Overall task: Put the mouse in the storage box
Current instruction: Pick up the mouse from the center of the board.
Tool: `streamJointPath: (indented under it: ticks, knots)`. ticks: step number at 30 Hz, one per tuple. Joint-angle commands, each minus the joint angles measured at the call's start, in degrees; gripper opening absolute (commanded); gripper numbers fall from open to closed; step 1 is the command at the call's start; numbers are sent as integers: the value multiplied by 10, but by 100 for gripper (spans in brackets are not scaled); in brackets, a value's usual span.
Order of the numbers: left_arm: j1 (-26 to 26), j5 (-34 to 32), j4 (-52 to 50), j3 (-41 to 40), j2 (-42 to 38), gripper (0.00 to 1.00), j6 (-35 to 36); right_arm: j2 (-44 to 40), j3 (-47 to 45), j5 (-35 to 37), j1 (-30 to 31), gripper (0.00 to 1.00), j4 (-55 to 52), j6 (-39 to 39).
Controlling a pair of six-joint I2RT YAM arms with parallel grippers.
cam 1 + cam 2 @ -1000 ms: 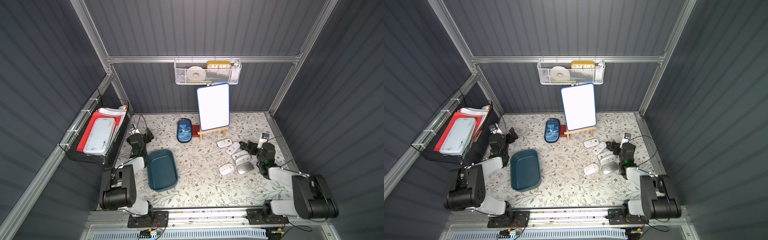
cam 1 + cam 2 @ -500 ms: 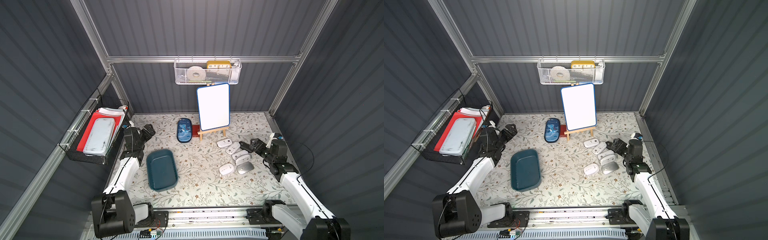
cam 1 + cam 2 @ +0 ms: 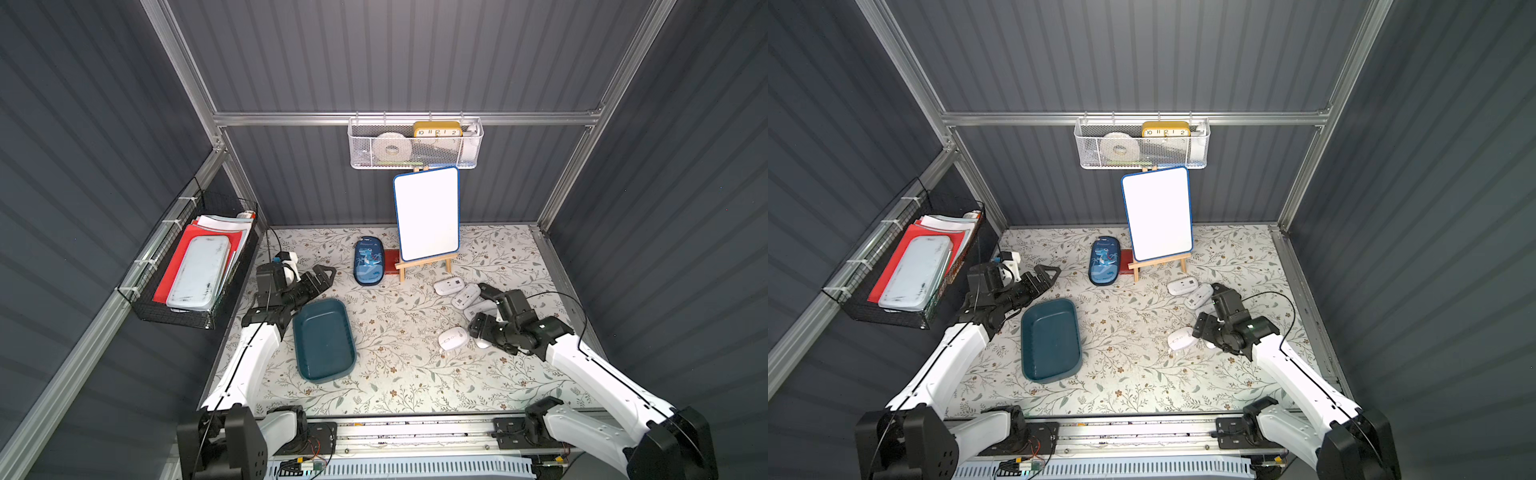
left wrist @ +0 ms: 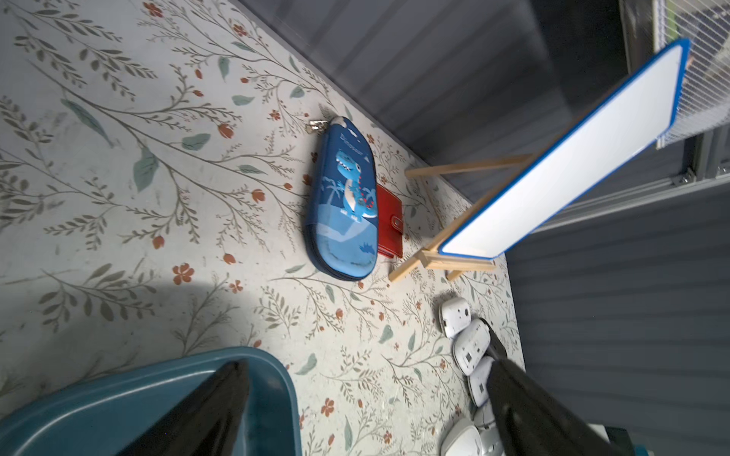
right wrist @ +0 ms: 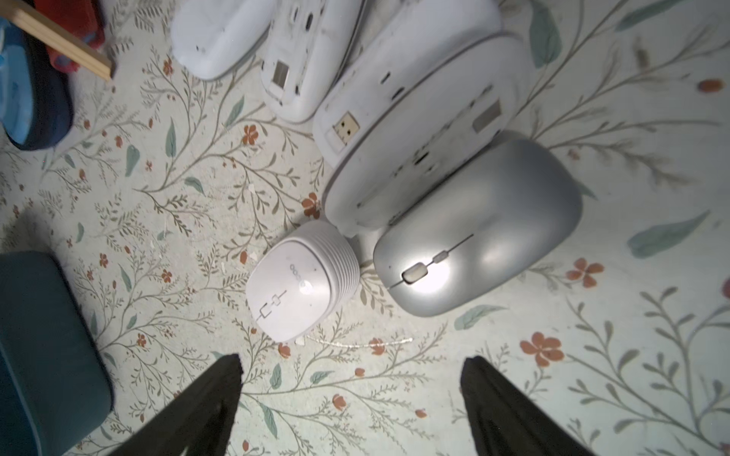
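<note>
The storage box [image 3: 324, 338] [image 3: 1050, 338] is a shallow dark teal tub, left of centre on the floral table, with nothing in it. Several mice lie in a cluster at the right. A white mouse [image 3: 453, 337] [image 5: 300, 282] sits button side up beside a silver mouse [image 5: 482, 229]. Others [image 3: 449, 286] lie bottom up behind them. My right gripper [image 3: 476, 307] [image 5: 351, 358] hovers open over the cluster, nothing between its fingers. My left gripper [image 3: 322, 278] [image 4: 365, 365] is open above the box's far corner.
A blue dinosaur pencil case [image 3: 368, 262] and a red wallet [image 3: 390, 262] lie at the back, beside a whiteboard on a wooden easel [image 3: 426, 214]. A white mesh basket [image 3: 415, 143] hangs on the back wall, a black wire basket [image 3: 191, 266] on the left wall.
Both arms have unfolded from low at the table's sides. The right gripper has swung in over the mice; the left gripper has come forward over the box's far corner.
</note>
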Motion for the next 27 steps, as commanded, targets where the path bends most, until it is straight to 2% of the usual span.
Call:
streamJointPath:
  ticks: [1,6,8,12,17,24,27]
  knots:
    - [-13,-1,-95,34,-16,99,43,18,-13,21,47,94,-5,94]
    - [-21,10,-117,43,-38,99,47,68,-29,28,109,99,77,218]
    - [-21,16,-131,57,-35,99,57,103,-13,60,129,99,73,250]
    - [-21,18,-165,87,-26,99,89,175,20,68,136,99,59,312]
    - [-21,45,-130,46,-49,99,92,243,60,106,140,99,54,328]
    - [-20,44,-136,52,-50,99,100,342,135,104,145,99,28,303]
    - [-20,45,-136,52,-52,99,102,356,150,112,147,99,16,301]
